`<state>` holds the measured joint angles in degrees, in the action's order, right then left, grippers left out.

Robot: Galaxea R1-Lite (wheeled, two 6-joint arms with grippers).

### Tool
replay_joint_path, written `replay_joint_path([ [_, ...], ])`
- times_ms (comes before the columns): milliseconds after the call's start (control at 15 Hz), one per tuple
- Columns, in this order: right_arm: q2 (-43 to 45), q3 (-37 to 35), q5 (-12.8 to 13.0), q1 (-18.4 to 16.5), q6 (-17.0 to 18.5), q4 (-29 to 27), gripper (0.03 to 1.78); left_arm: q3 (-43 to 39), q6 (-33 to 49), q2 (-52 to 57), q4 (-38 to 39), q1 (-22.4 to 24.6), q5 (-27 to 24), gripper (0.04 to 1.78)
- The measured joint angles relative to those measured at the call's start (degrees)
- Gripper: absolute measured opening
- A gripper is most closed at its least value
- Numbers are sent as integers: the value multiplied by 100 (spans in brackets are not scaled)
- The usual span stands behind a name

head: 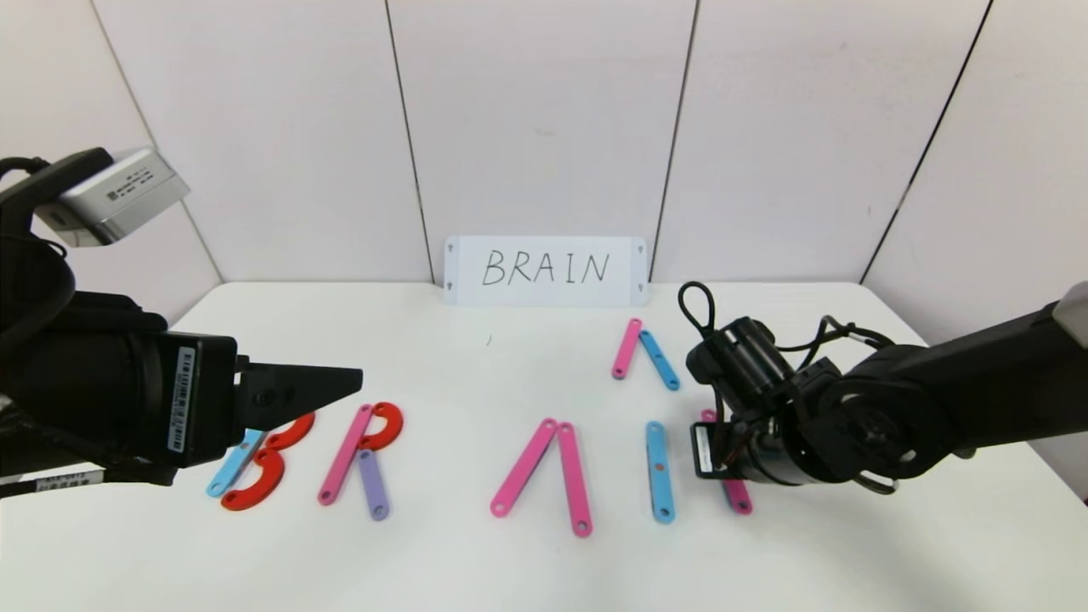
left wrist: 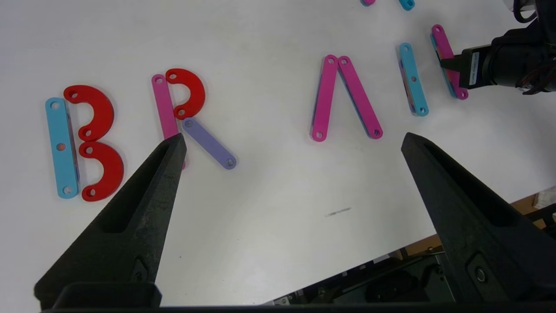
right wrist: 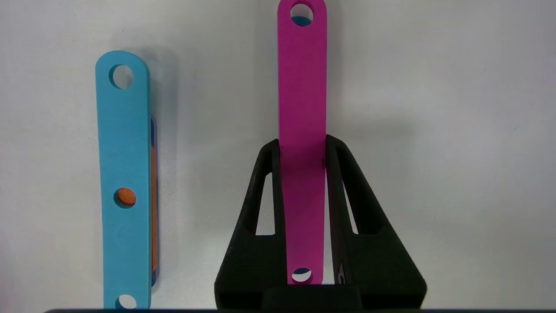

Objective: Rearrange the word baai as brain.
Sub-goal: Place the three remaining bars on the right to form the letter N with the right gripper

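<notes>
The word (head: 476, 463) lies flat in a row across the near half of the white table (head: 510, 374), reading B, R, an open A, and an I so far. The B, a blue bar with two red arcs (left wrist: 97, 143), sits at the robot's left end, partly under the left gripper (left wrist: 293, 143), which hangs above the table with its fingers spread wide and nothing between them. Beside it the R is made of a pink bar, a red arc and a purple bar (left wrist: 209, 142). A wide stretch of bare table separates the R from the two pink bars (head: 544, 472) leaning together at their far ends. Just right of them lies the blue bar (right wrist: 125, 182) of the I. The right gripper (right wrist: 302, 145) is down at the table just beside it, its fingers pinched on the long edges of a pink bar (right wrist: 302, 95) parallel to the blue one, apart from it. Farther back, a pink bar and blue bar (head: 646, 353) lie meeting at their far ends, near the white card (head: 544, 270) against the wall. The near strip of table is bare.
</notes>
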<state>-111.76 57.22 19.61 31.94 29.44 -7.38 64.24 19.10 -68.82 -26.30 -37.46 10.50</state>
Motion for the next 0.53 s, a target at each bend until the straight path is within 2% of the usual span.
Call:
replay_joint_path([
  [333,-15,-28,9,20,2,13,36,2,0,7,0,0,-5,173],
  [533,30,2,67,9,-10,5,60,2,0,7,-2,0,0,173],
])
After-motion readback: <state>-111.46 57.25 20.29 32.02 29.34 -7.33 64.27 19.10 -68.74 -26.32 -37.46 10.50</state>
